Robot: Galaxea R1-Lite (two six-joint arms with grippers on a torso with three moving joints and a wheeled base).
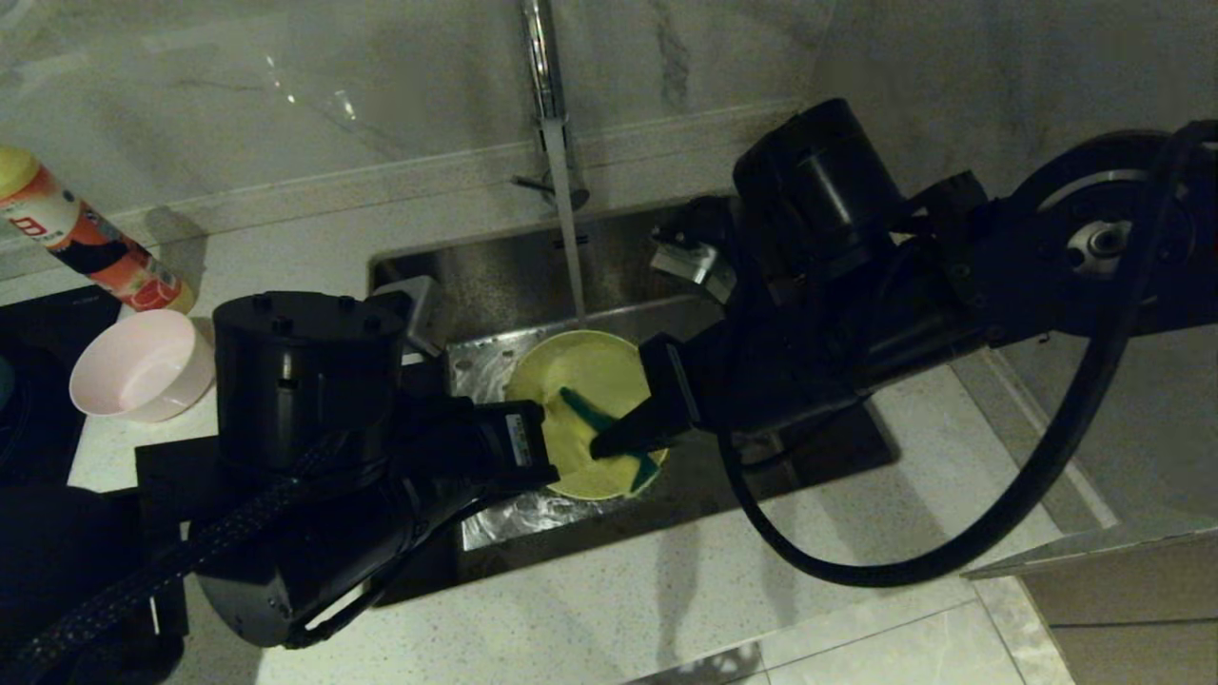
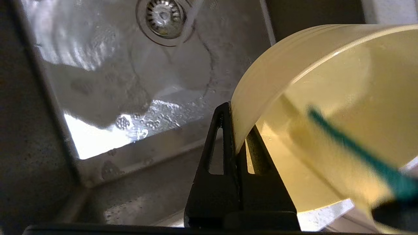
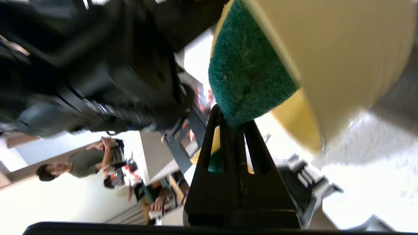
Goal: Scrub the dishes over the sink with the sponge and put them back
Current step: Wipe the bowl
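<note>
The yellow bowl [image 1: 582,388] hangs tilted over the sink [image 1: 618,257], its mouth facing up and to the right. My left gripper [image 1: 544,440] is shut on the bowl's rim [image 2: 241,117], one finger inside and one outside the wall. My right gripper [image 1: 609,440] is shut on the sponge [image 3: 243,76], whose green scouring side lies inside the bowl [image 2: 346,140]. The sponge [image 1: 595,419] touches the inner wall of the bowl. A pale pink bowl [image 1: 143,364] stands on the counter at the left. The light blue bowl is not in view.
The chrome faucet [image 1: 542,86] rises behind the sink and a thin stream of water [image 1: 569,228] falls behind the bowl to the sink floor. The drain strainer [image 2: 163,14] lies below. An orange and yellow bottle [image 1: 81,238] stands on the counter at far left.
</note>
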